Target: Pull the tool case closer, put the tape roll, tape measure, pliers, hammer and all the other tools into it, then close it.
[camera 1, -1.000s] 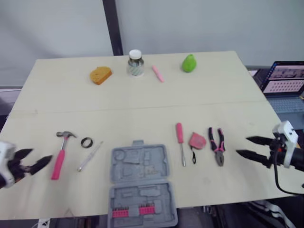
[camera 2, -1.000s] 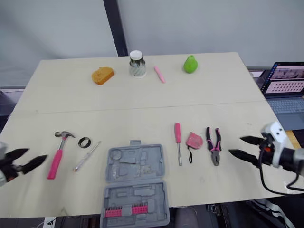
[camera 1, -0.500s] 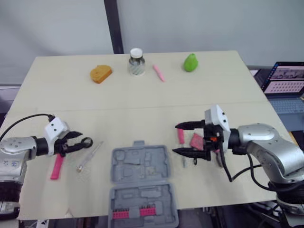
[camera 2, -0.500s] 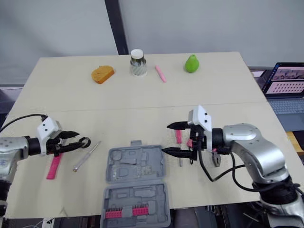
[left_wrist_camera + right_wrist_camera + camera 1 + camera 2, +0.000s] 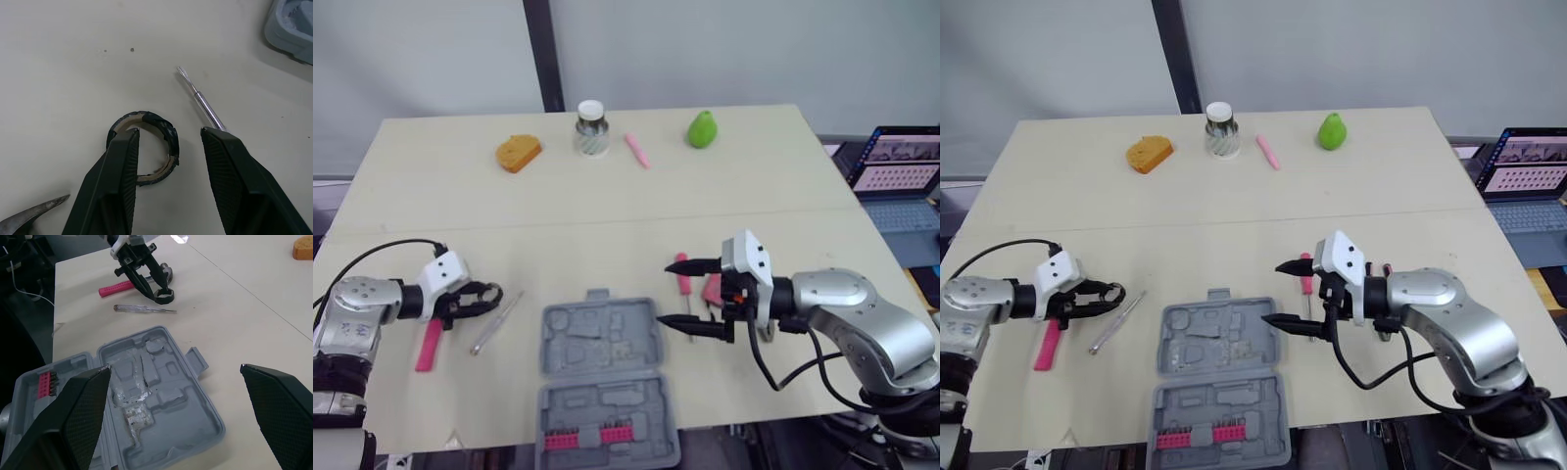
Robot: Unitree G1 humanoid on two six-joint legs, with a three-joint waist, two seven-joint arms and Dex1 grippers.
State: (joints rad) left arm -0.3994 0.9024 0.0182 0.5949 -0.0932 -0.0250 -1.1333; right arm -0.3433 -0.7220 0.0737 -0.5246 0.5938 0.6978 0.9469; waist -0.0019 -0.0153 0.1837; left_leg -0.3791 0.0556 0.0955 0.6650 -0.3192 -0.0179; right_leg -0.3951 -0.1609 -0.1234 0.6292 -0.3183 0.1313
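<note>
The grey tool case (image 5: pixel 607 338) lies open at the table's front edge, with pink bits in its near half. My left gripper (image 5: pixel 481 298) is open at the black tape roll (image 5: pixel 166 134); one finger lies over the ring, the other near the clear-handled screwdriver (image 5: pixel 496 323). The pink-handled hammer (image 5: pixel 430 345) lies beside that gripper, its head hidden. My right gripper (image 5: pixel 666 294) stands wide open at the case's right edge. Behind it lie the pink screwdriver (image 5: pixel 682 271) and the pink tape measure (image 5: pixel 713 287); the pliers (image 5: pixel 1384 269) are mostly hidden.
Along the far side of the table stand an orange sponge (image 5: pixel 519 153), a jar with a white lid (image 5: pixel 591 129), a pink marker (image 5: pixel 637 151) and a green pear (image 5: pixel 703 128). A laptop (image 5: pixel 901 162) sits off the table's right side.
Both arms came in from the table's sides. The left gripper reached the tape roll, and the right gripper moved left from beyond the pliers to the case's right edge.
</note>
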